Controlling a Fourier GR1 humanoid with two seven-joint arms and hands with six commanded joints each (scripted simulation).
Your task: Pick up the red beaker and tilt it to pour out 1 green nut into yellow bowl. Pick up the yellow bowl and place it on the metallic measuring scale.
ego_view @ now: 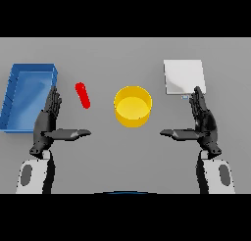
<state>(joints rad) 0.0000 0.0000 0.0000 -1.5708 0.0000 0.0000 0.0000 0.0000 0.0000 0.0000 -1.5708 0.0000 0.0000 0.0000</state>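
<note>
The yellow bowl (132,106) stands at the table's middle, and its inside looks bare. A slim red beaker (82,95) lies to its left, slanted on the table. The metallic measuring scale (183,76) is a pale square plate at the back right. My left hand (48,122) is open with fingers straight and thumb pointing inward, just left of and below the beaker, not touching it. My right hand (203,121) mirrors it, open, right of the bowl and just in front of the scale. No green nut shows.
A blue tray (14,95) with raised walls sits at the far left, close behind my left hand. Grey table surface lies between the two hands in front of the bowl.
</note>
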